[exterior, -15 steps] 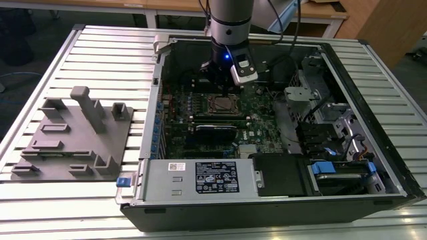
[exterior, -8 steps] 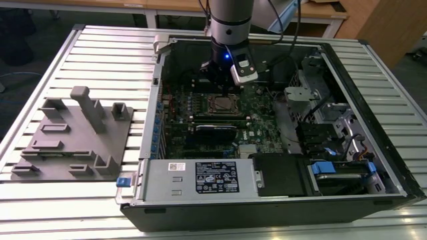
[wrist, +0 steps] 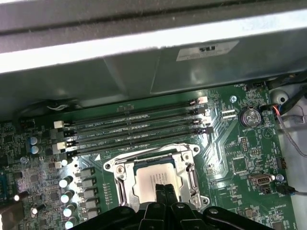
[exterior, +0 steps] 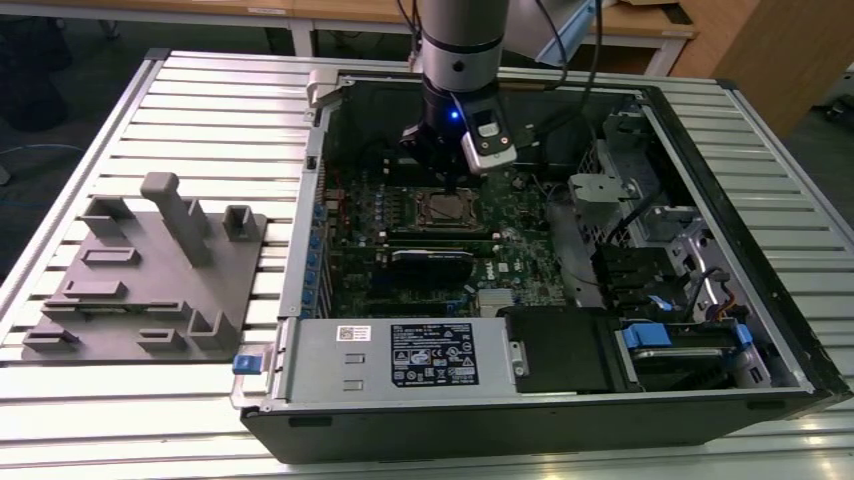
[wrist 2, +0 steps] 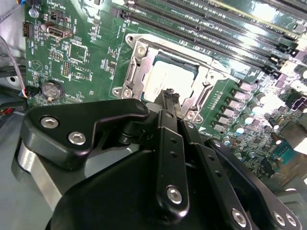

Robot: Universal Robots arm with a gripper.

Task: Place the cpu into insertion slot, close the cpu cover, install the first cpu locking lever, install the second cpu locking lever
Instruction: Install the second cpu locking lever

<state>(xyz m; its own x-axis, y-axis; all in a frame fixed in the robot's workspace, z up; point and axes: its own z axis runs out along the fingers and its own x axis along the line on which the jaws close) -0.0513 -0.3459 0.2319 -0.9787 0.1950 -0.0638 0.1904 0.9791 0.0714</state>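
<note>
Inside an open black desktop computer case (exterior: 561, 400) lying on a slatted metal table (exterior: 200, 90), a green circuit board (exterior: 514, 215) faces upward. Above it hangs the robot arm's black gripper (exterior: 445, 170), poised just over the small square insertion slot with its thin metal rim (exterior: 442, 208), which sits near the middle of the board.

Both wrist views look down past the gripper (wrist 2: 169, 98) (wrist: 163, 189). Its two slim black fingers (wrist 2: 165, 103) are pressed together with no gap visible between them, and nothing is held between them. Their tips (wrist: 160, 187) hang over the edge of the cpu, a flat square chip with a silver-grey metal top (wrist 2: 170, 76) (wrist: 152, 179). The chip lies flat in the insertion slot (wrist 2: 144, 50) (wrist: 189, 151). Around it lies the cpu cover, a thin silver metal frame with a large central window (wrist 2: 134, 79) (wrist: 120, 175), down flat over the socket with the chip showing through the window.

Long narrow black memory slots (wrist: 134, 129) run in parallel rows beside the socket. A round silver coin battery (wrist: 249, 116) sits further along the board.

On the table toward the exterior view's left, well apart from the case, rests a grey moulded fixture tray with upright posts (exterior: 147, 270).
</note>
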